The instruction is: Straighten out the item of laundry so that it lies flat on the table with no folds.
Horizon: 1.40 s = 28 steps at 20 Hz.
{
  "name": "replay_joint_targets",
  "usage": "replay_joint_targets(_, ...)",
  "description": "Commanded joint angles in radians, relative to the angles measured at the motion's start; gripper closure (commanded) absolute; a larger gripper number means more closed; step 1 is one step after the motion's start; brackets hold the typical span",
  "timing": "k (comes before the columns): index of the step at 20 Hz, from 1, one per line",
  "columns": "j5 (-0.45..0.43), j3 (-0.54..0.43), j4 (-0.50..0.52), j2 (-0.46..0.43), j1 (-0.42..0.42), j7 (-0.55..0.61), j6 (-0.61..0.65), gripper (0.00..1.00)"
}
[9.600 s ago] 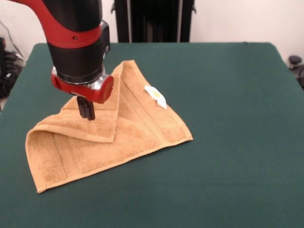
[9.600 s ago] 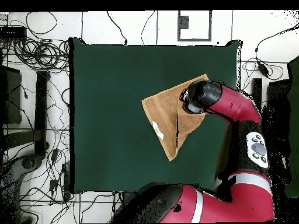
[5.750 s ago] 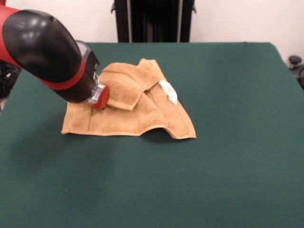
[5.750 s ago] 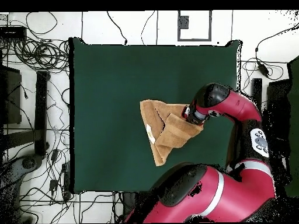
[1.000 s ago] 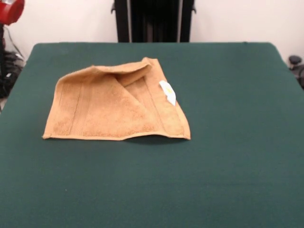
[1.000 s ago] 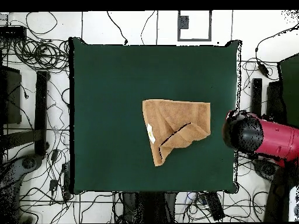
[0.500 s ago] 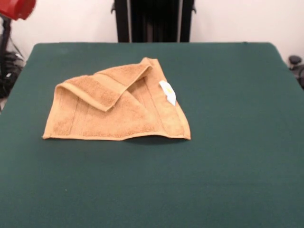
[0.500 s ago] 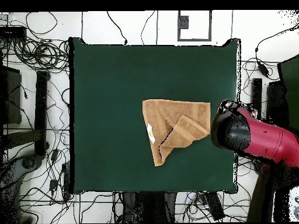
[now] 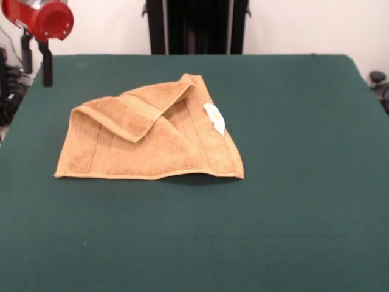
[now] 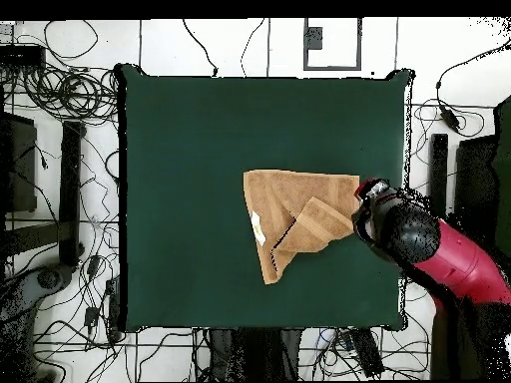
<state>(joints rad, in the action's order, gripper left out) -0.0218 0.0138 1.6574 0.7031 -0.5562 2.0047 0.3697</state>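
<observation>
1. The large table with a dark green cloth-covered top (image 9: 304,182) fills most of the front view and shows as a dark green square in the middle of the overhead view (image 10: 200,150).

2. The red and black robot arm (image 10: 439,254) enters the overhead view from the lower right, its end lying over the table's right edge, just beside the towel's right side. In the front view only its red end shows, in the upper left corner.

3. The small tan-orange terry hand towel (image 9: 152,143) lies on the table left of centre in the front view and slightly right of centre in the overhead view (image 10: 294,199). It is not flat: one corner is folded over onto the rest as a triangular flap (image 9: 127,112) at the towel's upper left in the front view. Woven bands run near its left end. Its lower edge lifts slightly off the cloth near the middle, with a shadow beneath.

4. The gripper (image 9: 36,58) hangs in the upper left of the front view, above the table's left edge and well apart from the towel. Two dark fingers (image 9: 47,67) point downward with a clear gap between them, spread and holding nothing.

5. A small white care tag (image 9: 214,118) sits at the towel's right side in the front view, and near its left edge in the overhead view (image 10: 257,225).
</observation>
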Motion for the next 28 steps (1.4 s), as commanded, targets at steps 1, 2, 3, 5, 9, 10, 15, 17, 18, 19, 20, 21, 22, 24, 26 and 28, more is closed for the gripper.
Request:
replay_joint_targets(1, 0.075, -0.206, 0.201, -0.109, -0.039, 0.104, -0.002, 0.00)
replay_joint_targets(2, 0.072, -0.200, 0.194, -0.110, -0.034, 0.104, 0.008, 0.00)
replay_joint_targets(3, 0.062, -0.190, 0.188, -0.113, -0.033, 0.098, 0.017, 0.00)
replay_joint_targets(5, 0.049, -0.179, 0.180, -0.117, -0.034, 0.087, 0.038, 0.00)
replay_joint_targets(9, 0.036, -0.171, 0.143, -0.140, -0.041, 0.053, 0.087, 0.00)
replay_joint_targets(10, 0.034, -0.170, 0.138, -0.144, -0.042, 0.049, 0.090, 0.00)
replay_joint_targets(15, 0.021, -0.166, 0.080, -0.178, -0.048, 0.016, 0.117, 0.00)
replay_joint_targets(17, 0.014, -0.169, 0.049, -0.201, -0.054, -0.001, 0.123, 0.00)
replay_joint_targets(18, 0.012, -0.173, 0.037, -0.211, -0.059, -0.011, 0.128, 0.00)
replay_joint_targets(19, 0.006, -0.182, 0.019, -0.228, -0.070, -0.034, 0.136, 0.00)
replay_joint_targets(20, 0.000, -0.190, 0.002, -0.240, -0.078, -0.053, 0.149, 0.00)
replay_joint_targets(21, -0.005, -0.197, -0.015, -0.252, -0.087, -0.073, 0.163, 0.00)
replay_joint_targets(22, -0.012, -0.202, -0.029, -0.260, -0.093, -0.089, 0.172, 0.00)
replay_joint_targets(24, -0.030, -0.218, -0.063, -0.278, -0.108, -0.132, 0.207, 0.00)
replay_joint_targets(26, -0.042, -0.226, -0.083, -0.286, -0.115, -0.148, 0.227, 0.00)
replay_joint_targets(28, -0.056, -0.231, -0.090, -0.286, -0.119, -0.145, 0.230, 0.00)
